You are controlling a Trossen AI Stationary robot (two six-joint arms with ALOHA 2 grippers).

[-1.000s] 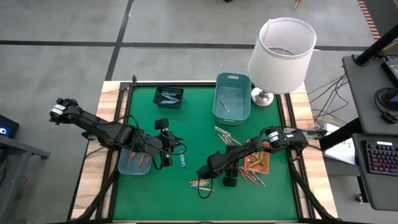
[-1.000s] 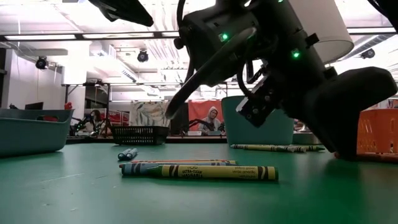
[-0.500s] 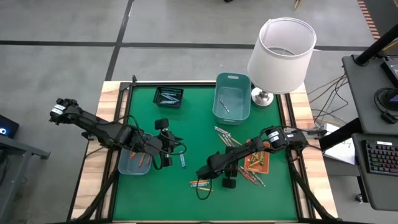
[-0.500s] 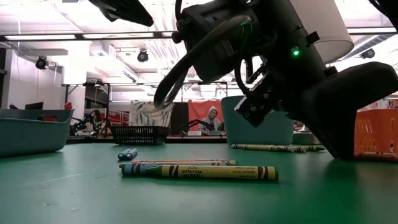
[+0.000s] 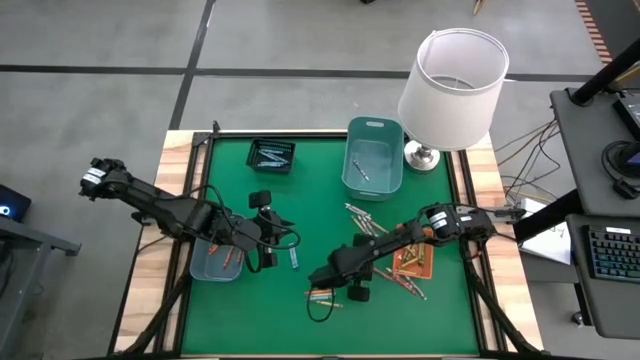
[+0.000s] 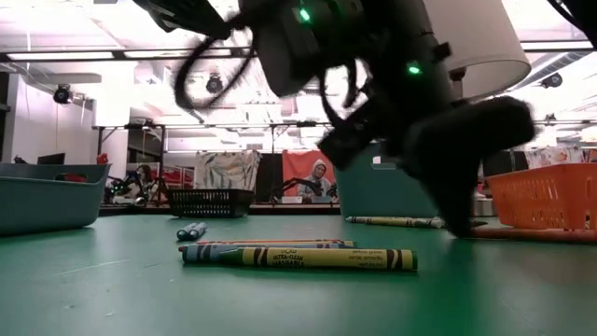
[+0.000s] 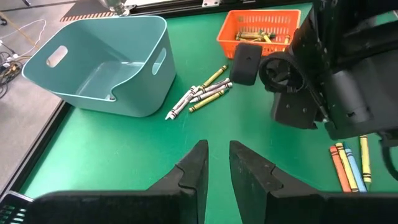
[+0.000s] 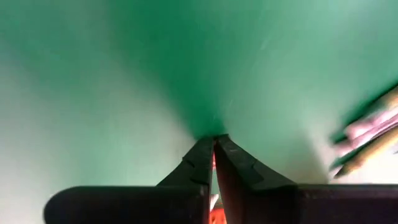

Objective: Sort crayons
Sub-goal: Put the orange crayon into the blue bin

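The green table mat (image 5: 300,210) carries everything. At its far right stands a lamp with a white shade (image 5: 453,75), and just left of that a deep teal bin (image 5: 374,156) holds one crayon. A shallower teal tray (image 5: 206,262) sits near the left edge under the left arm, with a few reddish crayons in it. A small black basket (image 5: 271,155) at the far left holds pale sticks, and an orange basket (image 5: 413,260) at the near right holds orange and yellowish crayons.

The left gripper (image 7: 216,165) waits over the mat beside the shallow tray, its fingers nearly together with a thin gap and nothing between them.

The right gripper (image 8: 213,152) is low over the near middle of the mat, fingers pinched together on a thin orange-red crayon (image 8: 213,160), a sliver of which shows between them.

Loose crayons lie in four groups: a bundle (image 5: 363,224) between the deep bin and the orange basket, some reddish and pale ones just in front of that basket, a few (image 5: 320,294) near the front edge by the right gripper, including a yellow crayon (image 6: 322,259) nearest the low camera, and a blue crayon (image 5: 294,259) just right of the left gripper.
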